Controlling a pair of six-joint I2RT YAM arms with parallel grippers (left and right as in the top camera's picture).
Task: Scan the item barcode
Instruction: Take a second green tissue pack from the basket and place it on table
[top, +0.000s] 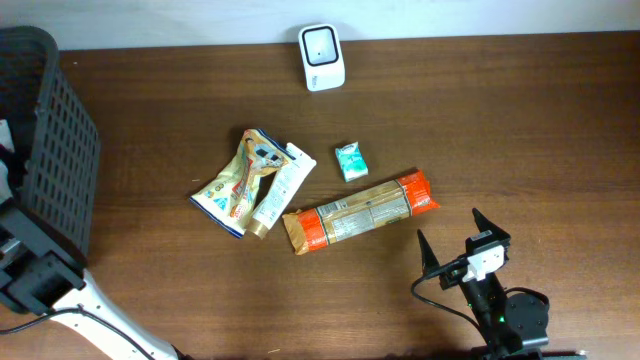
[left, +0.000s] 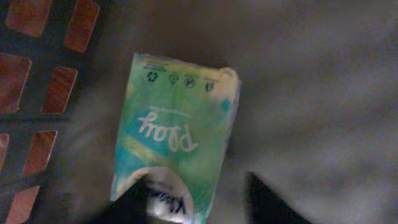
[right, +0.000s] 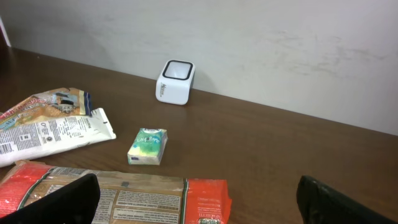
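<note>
In the left wrist view a green tissue pack (left: 177, 143) lies flat on the dark floor of the basket (left: 37, 93). My left gripper (left: 199, 202) hangs over its near end, jaws part way in. The left finger overlaps the pack's corner and the right finger (left: 267, 202) stands a little clear of its edge. The white barcode scanner (top: 322, 57) stands at the table's far edge. My right gripper (top: 455, 240) is wide open near the front right, holding nothing, just short of the red end of a spaghetti pack (top: 360, 212).
The black mesh basket (top: 50, 130) stands at the left edge with my left arm reaching into it. Mid-table lie a snack pouch (top: 238, 180), a white tube (top: 280, 190) and a second small green tissue pack (top: 351, 160).
</note>
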